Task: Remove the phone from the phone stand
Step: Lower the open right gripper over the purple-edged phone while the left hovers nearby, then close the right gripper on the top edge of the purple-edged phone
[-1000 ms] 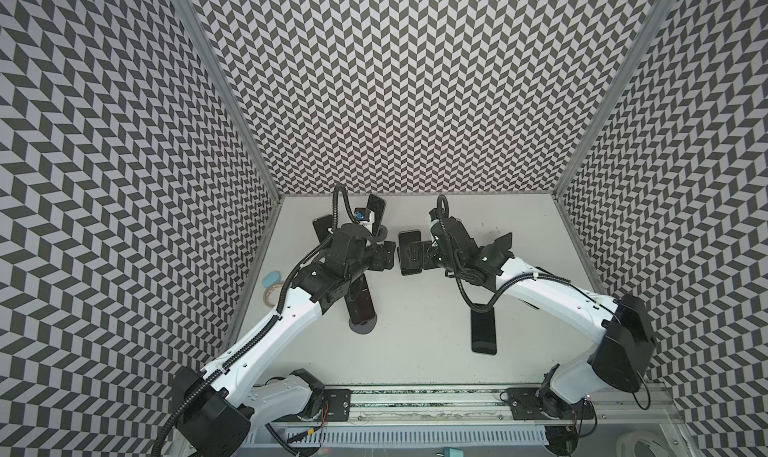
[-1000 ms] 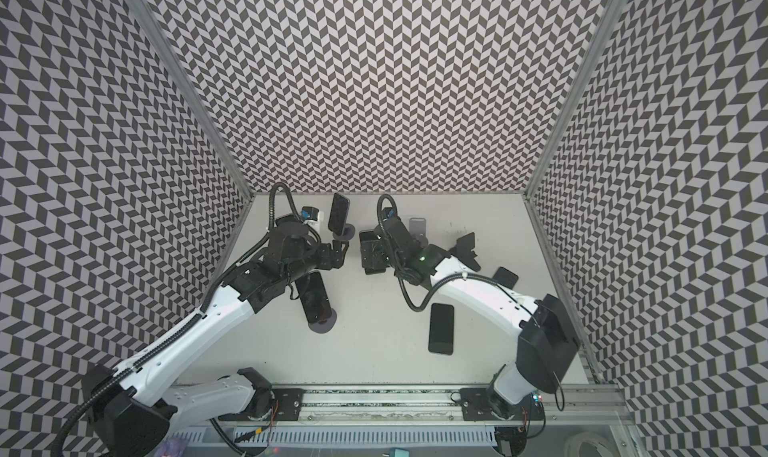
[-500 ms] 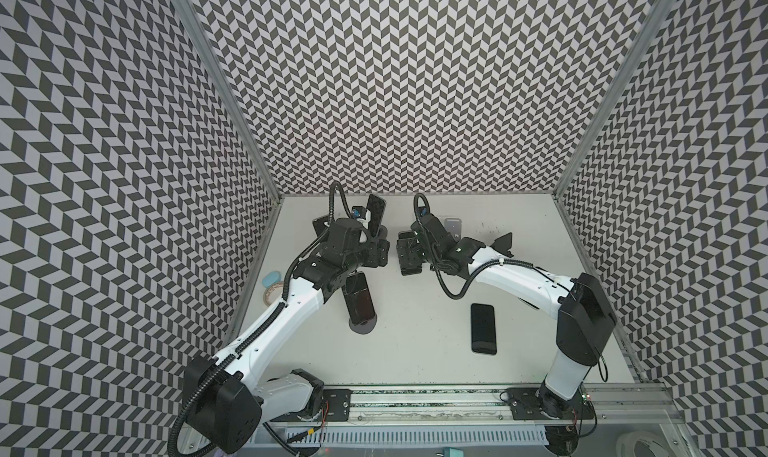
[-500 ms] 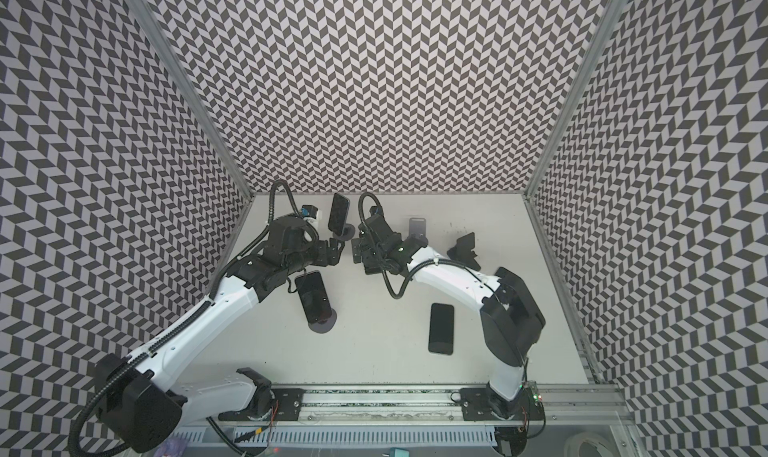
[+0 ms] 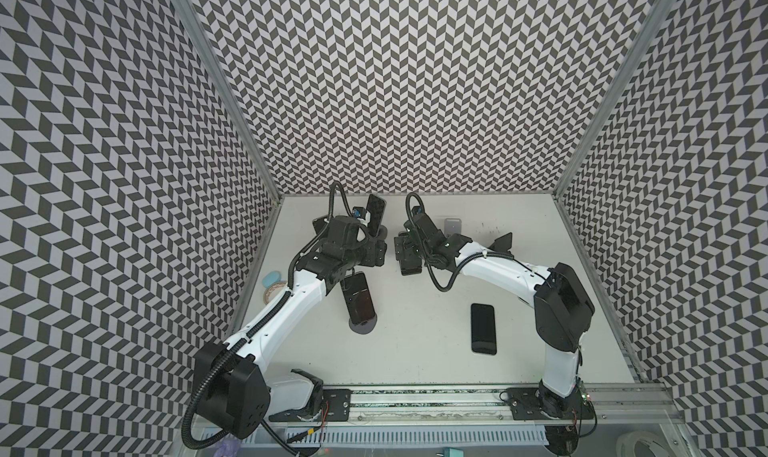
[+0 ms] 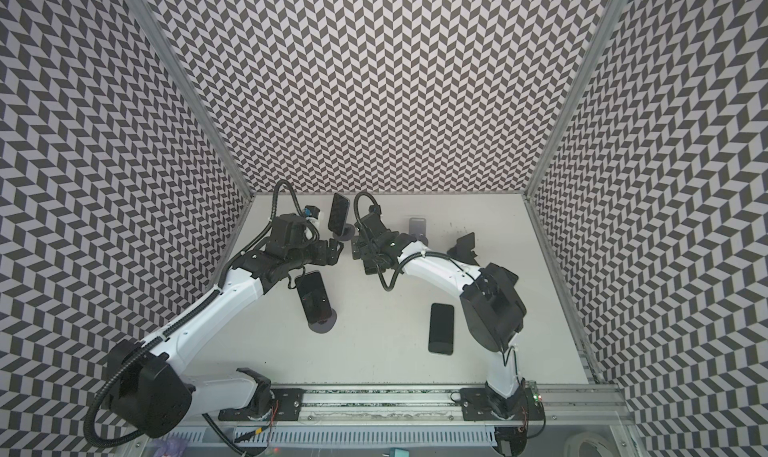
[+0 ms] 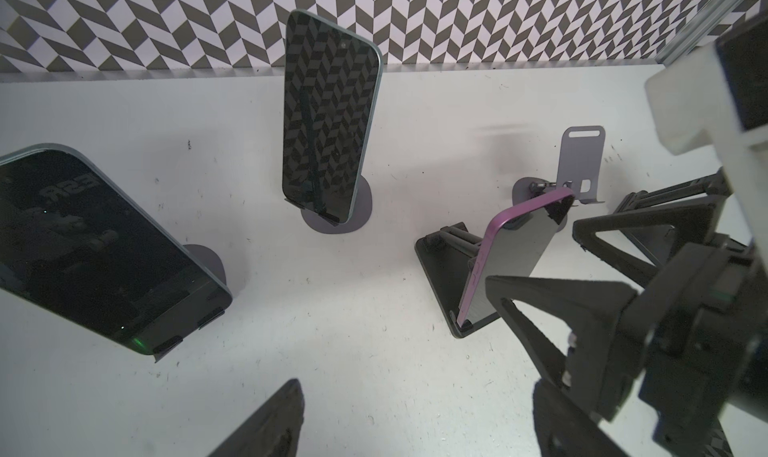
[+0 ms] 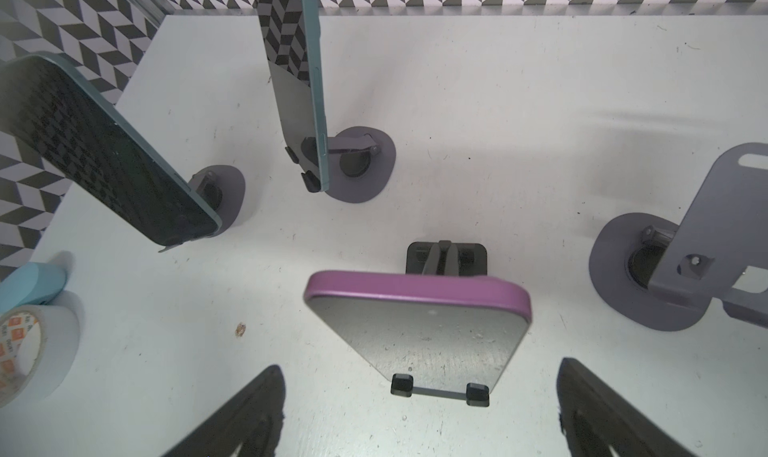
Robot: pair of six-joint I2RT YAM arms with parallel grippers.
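Now that the right gripper point(image 8: 419, 365) has been swung in and spread wide, empty, the purple phone point(image 8: 419, 334), seemingly untouched on its black stand point(image 8: 446, 257), is lined up for grasping; the left gripper point(image 7: 415, 388) is held open, empty.

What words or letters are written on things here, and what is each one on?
"ESR": faint and mirrored, on the dark screen of the teal phone with the green light.
Tape roll: orange print, too small to read.
Nothing else readable in any view.
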